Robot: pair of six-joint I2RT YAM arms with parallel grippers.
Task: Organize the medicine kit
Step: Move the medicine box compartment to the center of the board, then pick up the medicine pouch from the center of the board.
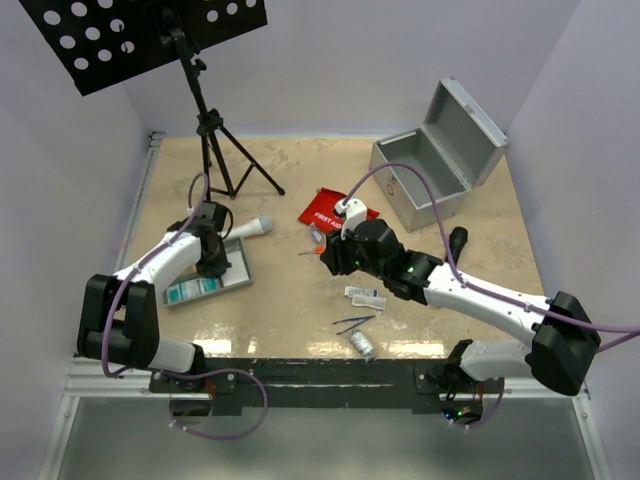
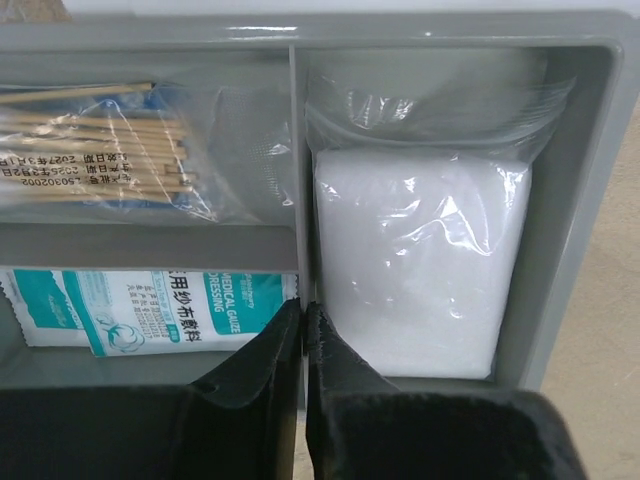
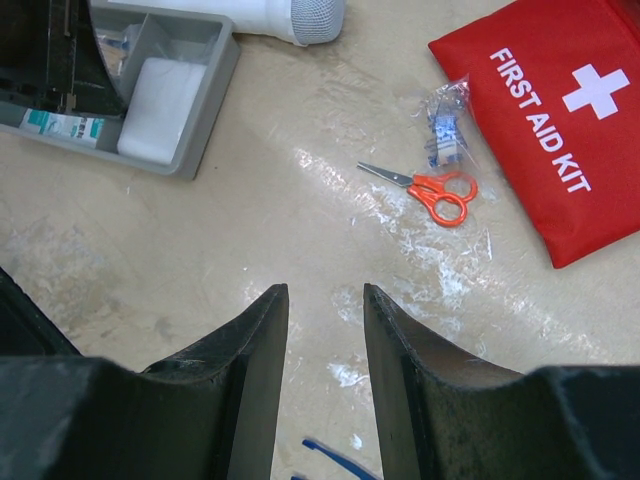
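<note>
Two grippers are in view for us. The left gripper (image 2: 303, 305) hangs over the grey divided tray (image 2: 565, 200) at the table's left. Its jaws are all but together, with only a sliver between them, and they grip the tray's thin divider. Below it we see a wrapped white pad (image 2: 420, 270), cotton swabs (image 2: 90, 150) and a gauze dressing packet (image 2: 150, 310) in separate compartments. The right gripper (image 3: 325, 290) hovers mid-table, jaws partly apart and empty. Beyond it we find orange scissors (image 3: 430, 190) just beside the red pouch (image 3: 560, 120). The silver case (image 1: 465, 125) stands open at the far right.
</note>
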